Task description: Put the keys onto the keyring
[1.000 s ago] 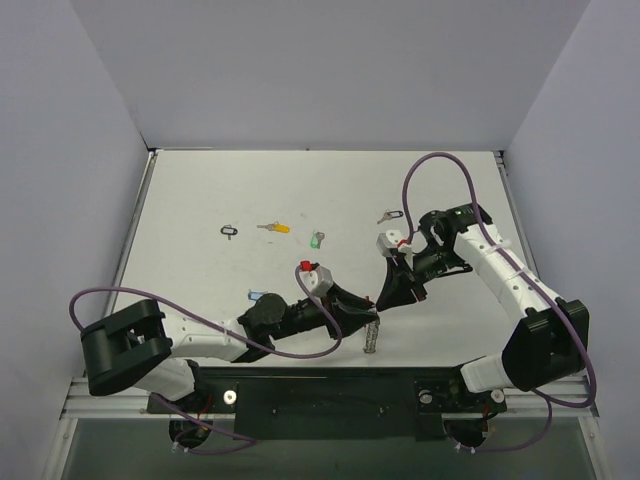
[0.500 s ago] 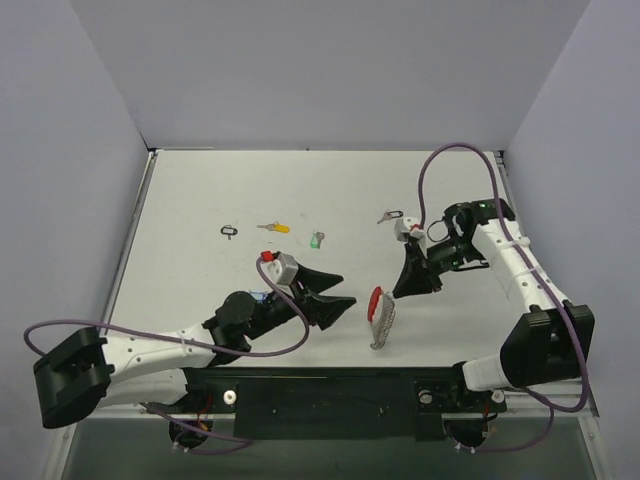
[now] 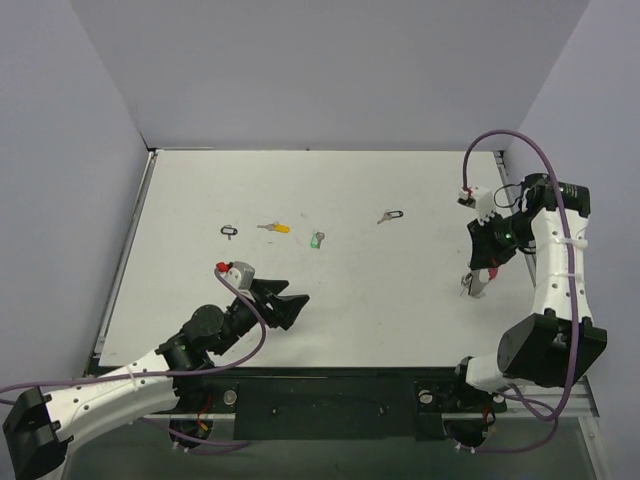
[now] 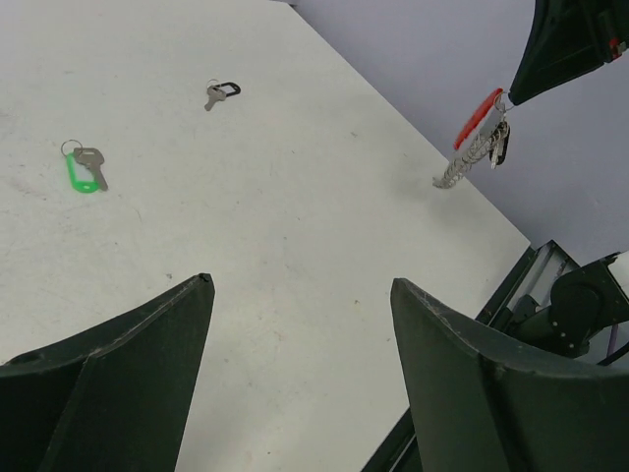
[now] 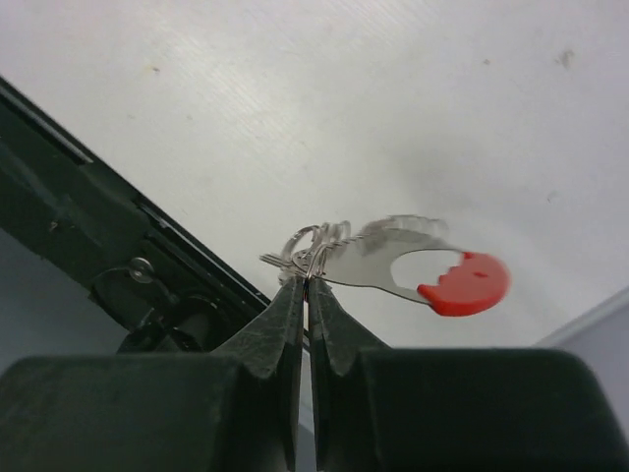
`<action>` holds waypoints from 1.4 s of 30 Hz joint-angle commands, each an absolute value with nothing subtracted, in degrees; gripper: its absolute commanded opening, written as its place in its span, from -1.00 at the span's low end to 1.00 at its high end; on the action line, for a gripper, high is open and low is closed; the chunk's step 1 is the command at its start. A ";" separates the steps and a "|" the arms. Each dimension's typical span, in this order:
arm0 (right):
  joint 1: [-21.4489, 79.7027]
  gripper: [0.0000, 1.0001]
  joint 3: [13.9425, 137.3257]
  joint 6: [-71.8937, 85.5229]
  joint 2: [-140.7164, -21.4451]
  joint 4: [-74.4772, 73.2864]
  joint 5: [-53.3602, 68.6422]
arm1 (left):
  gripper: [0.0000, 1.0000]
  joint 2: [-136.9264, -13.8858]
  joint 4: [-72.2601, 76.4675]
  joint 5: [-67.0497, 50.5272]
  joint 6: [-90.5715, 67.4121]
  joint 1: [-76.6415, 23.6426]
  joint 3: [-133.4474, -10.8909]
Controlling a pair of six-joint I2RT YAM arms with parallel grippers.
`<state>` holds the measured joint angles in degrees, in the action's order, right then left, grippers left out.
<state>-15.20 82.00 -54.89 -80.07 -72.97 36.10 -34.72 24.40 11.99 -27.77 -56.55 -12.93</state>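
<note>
My right gripper (image 3: pixel 485 268) is shut on the silver rings of the keyring (image 5: pixel 393 258). Its red plastic band (image 5: pixel 464 283) hangs clear of the table near the right edge. The keyring (image 3: pixel 472 284) dangles just below the fingers in the top view. It also shows far right in the left wrist view, as the keyring (image 4: pixel 475 138). Keys lie loose on the table: a black-tagged key (image 3: pixel 230 231), a yellow-tagged key (image 3: pixel 273 228), a green-tagged key (image 3: pixel 317 240) and another black-tagged key (image 3: pixel 389 216). My left gripper (image 3: pixel 285 305) is open and holds nothing, near the front left.
The left wrist view shows the green-tagged key (image 4: pixel 84 169) and the black-tagged key (image 4: pixel 221 91) ahead of the open left gripper (image 4: pixel 302 282). The table's right edge rail (image 3: pixel 510 200) runs right beside the right arm. Purple cables loop over both arms.
My left gripper opened, let go of the keyring and drew back to the front left. The right gripper carried the keyring from the table's middle to the right edge.
</note>
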 commanded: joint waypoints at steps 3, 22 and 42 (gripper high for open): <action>-11.70 -1.00 88.49 -42.63 -90.60 -65.66 14.26 | 0.66 -30.42 20.58 13.36 -29.27 -56.25 -12.57; -8.17 -0.70 116.62 -24.96 -122.52 -59.24 12.93 | 0.66 -28.21 16.10 14.93 -31.20 -56.16 -12.48; -28.56 0.69 57.22 -5.81 -66.19 -16.08 48.52 | 0.86 -44.74 1.42 -13.10 -39.82 -13.38 -31.79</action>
<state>-24.36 60.62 -13.69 -69.36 -22.55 40.14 -46.41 6.42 -4.78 -38.46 -20.91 -25.43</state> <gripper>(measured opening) 0.840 0.932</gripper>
